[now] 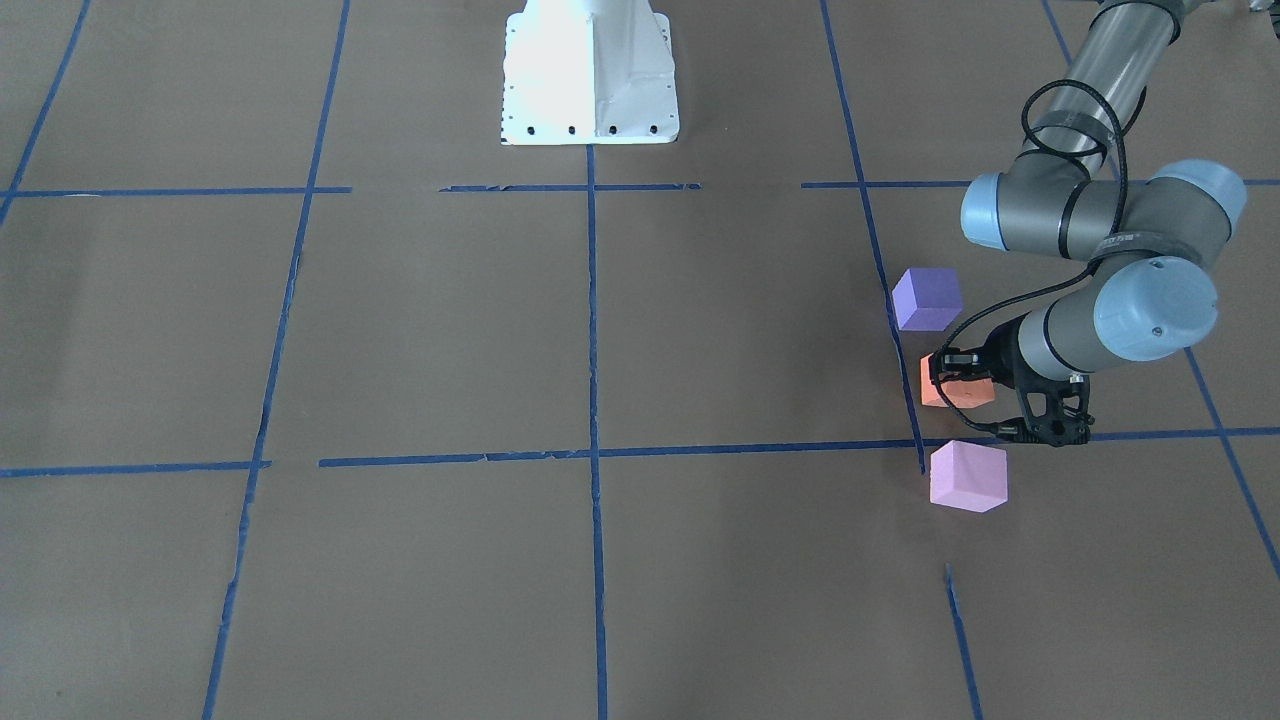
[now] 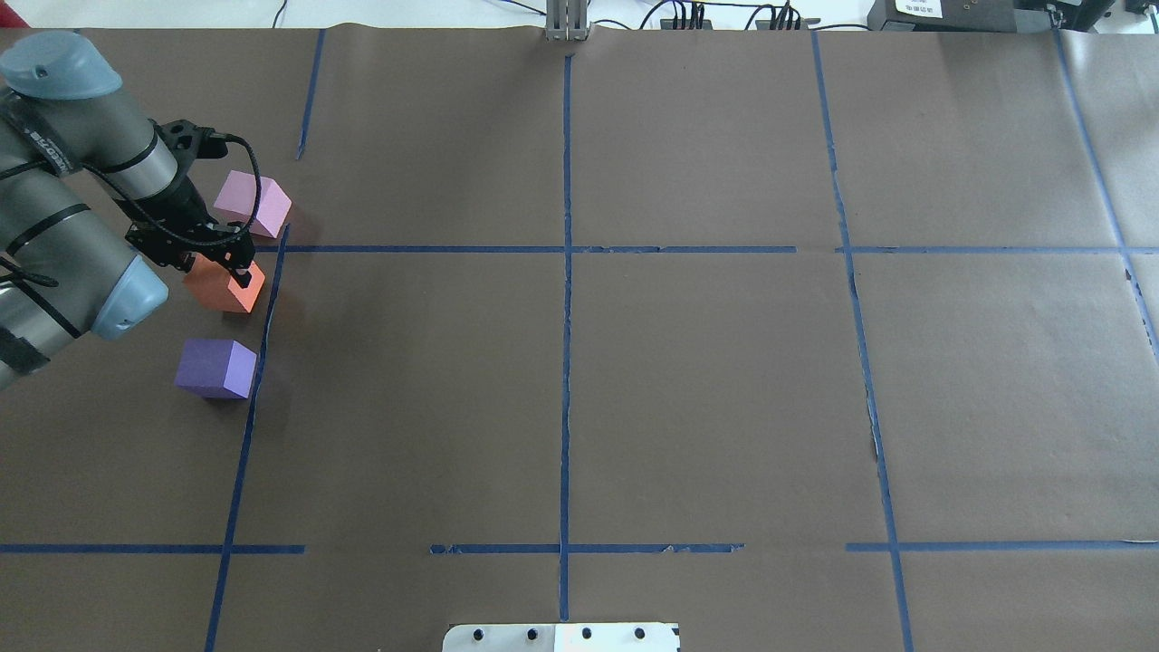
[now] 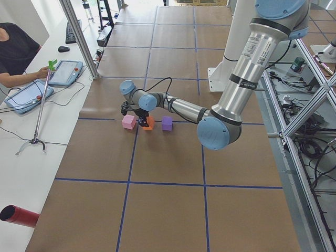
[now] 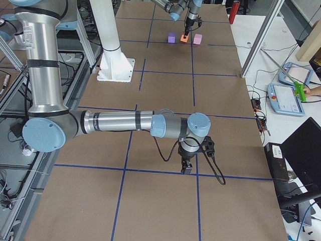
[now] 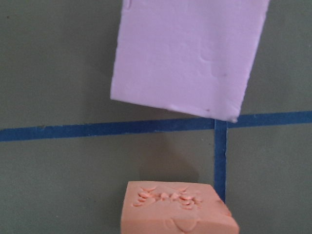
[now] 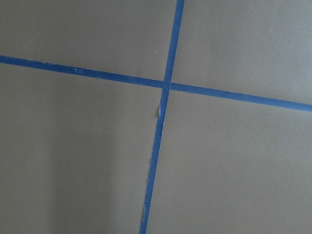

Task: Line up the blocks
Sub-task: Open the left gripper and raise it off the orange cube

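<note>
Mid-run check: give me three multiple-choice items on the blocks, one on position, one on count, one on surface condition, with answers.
1. Which block lies between the other two? A) orange B) purple C) pink
2. How many blocks are on the table? A) two B) three C) five
3. Top face of the orange block: A) smooth B) taped over C) pitted

Answers:
1 A: it sits between the purple block and the pink block.
2 B: the overhead view shows just those three.
3 C: the left wrist view shows small gouges in it.
</note>
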You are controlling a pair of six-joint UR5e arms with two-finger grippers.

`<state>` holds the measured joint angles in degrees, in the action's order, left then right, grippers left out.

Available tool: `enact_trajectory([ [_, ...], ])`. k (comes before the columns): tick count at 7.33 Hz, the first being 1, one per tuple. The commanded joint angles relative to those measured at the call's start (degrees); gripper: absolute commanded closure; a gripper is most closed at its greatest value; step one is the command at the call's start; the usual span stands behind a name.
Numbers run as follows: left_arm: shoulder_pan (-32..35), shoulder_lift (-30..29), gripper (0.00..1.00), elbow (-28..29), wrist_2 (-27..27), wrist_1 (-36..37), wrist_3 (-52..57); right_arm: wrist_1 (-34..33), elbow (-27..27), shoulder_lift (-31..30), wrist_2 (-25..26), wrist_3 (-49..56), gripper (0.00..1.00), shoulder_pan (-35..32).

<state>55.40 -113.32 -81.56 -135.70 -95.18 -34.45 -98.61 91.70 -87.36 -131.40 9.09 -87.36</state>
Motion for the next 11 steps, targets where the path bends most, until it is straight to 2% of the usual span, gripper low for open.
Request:
enact_trajectory([
  [1,-0.03,0.12,0.01,-0.09,0.0,-0.01,0.08,0.0,-0.03,0.0,0.0,0.05,0.0,0.0],
  [5,0.76,-0.06,0.0,-0.44,-0.09,-0.36,0.43,0.0,-0.03,0.0,0.0,-0.03,0.0,-0.09],
  [6,3.72,-0.14,0.0,-1.31,-0.09,0.07,0.69,0.0,0.05,0.0,0.0,-0.03,0.0,0.0],
  [7,8.62,0.46,0.01,-4.8,-0.01,1.47,1.48,0.0,0.06,0.0,0.0,-0.03,0.0,0.0],
  [8,10.67,1.34,0.01,-9.18,0.0,6.97,6.36,0.0,-0.03,0.0,0.0,0.05,0.0,0.0],
  [9,14.09,1.26,0.01,-10.62,0.08,12.94,11.98,0.0,-0.03,0.0,0.0,-0.03,0.0,0.0],
  [11,22.96,3.7,0.01,-11.78,0.69,18.51,29.17,0.0,-0.03,0.0,0.0,0.05,0.0,0.0],
])
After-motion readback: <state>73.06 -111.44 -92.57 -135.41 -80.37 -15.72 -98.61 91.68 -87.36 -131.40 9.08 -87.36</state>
